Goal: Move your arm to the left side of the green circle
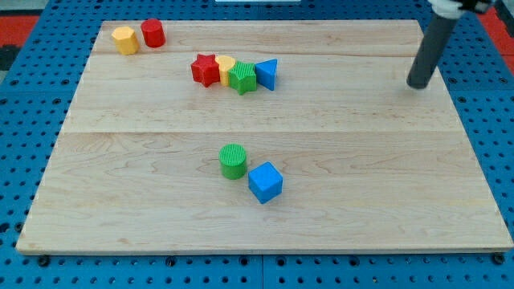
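Observation:
The green circle (233,160) is a short green cylinder a little below the board's middle. A blue cube (265,182) sits touching it at its lower right. My tip (418,84) is the lower end of the dark rod at the view's upper right, far to the right of and above the green circle. It touches no block.
A row of touching blocks lies at the upper middle: red star (206,69), yellow block (226,67), green star (242,78), blue triangle (267,74). A yellow hexagon (124,39) and red cylinder (152,33) stand at the upper left. The wooden board (120,185) lies on a blue pegboard.

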`<state>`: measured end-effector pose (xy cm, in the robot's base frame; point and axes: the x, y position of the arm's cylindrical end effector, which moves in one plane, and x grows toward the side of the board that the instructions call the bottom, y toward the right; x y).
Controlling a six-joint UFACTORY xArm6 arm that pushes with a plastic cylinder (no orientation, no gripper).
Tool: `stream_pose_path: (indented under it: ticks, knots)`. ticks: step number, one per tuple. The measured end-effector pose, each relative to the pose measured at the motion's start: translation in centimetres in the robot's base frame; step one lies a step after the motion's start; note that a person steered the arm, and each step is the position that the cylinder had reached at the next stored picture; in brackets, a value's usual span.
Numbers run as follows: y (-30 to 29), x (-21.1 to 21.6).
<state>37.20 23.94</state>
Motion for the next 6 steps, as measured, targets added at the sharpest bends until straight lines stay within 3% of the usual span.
stream_pose_path:
  ticks: [2,4,5,6]
  knots:
    - [-13.5,1.3]
    - [-34.1,4.4]
    - [-38.8,11.0]
    - [-37.9,14.5]
